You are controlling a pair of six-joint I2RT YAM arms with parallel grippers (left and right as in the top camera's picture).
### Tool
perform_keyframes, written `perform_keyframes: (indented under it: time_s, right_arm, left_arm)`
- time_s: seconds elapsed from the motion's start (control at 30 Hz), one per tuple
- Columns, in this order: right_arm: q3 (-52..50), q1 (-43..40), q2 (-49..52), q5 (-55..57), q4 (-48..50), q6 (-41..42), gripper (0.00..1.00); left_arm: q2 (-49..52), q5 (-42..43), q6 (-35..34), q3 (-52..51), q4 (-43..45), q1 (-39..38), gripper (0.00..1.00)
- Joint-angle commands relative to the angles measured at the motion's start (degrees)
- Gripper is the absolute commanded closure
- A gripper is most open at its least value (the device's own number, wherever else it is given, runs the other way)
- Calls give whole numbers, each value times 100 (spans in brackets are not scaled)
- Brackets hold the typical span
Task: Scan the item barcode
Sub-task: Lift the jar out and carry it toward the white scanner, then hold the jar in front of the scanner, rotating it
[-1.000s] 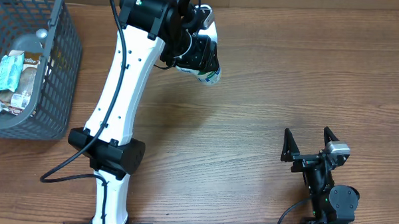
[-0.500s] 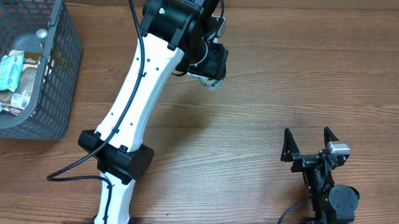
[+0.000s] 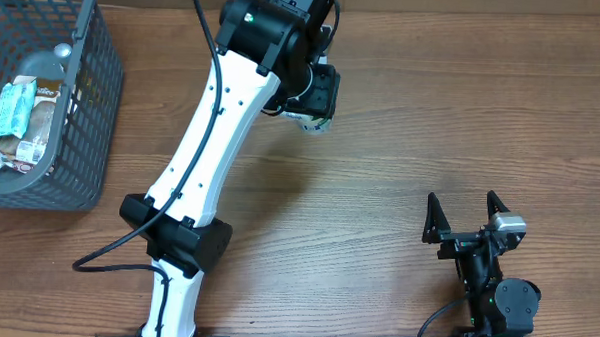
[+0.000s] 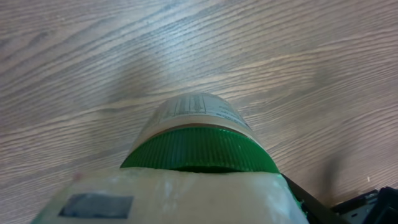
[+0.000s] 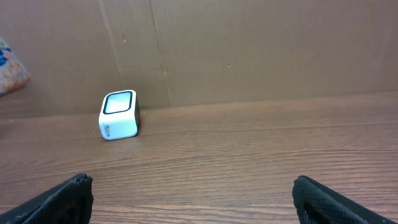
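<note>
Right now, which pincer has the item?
The left pincer, clamped on the green-capped bottle; the right pincer stands open and empty.

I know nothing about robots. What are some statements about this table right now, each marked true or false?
1. The left end effector holds a green-lidded container. True.
2. The right end effector grips a box. False: it is open and empty.
3. The grey basket has packets inside. True.
4. The white scanner lies in the basket. False: it stands on the table by a cardboard wall.
</note>
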Motion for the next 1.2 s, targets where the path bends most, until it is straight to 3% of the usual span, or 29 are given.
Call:
perform_keyframes:
  time_s: [0.0,0.47,0.7,1.17]
  right_arm:
    - [-61,26,-63,-35,15,-2,0]
    - [-61,26,-63,-35,17,-2,0]
    - [-61,26,-63,-35,15,-2,0]
    - [-61,26,-63,-35,15,-2,0]
  left_arm:
    - [-223,-55,-138,-278,127,-81,92]
    - [-221,-98,-138,-1725,1084,-111,95]
    - [-221,-568,-144,-2251,1458,-188,95]
    - [-221,-748,-866,-3189,2581,-857,95]
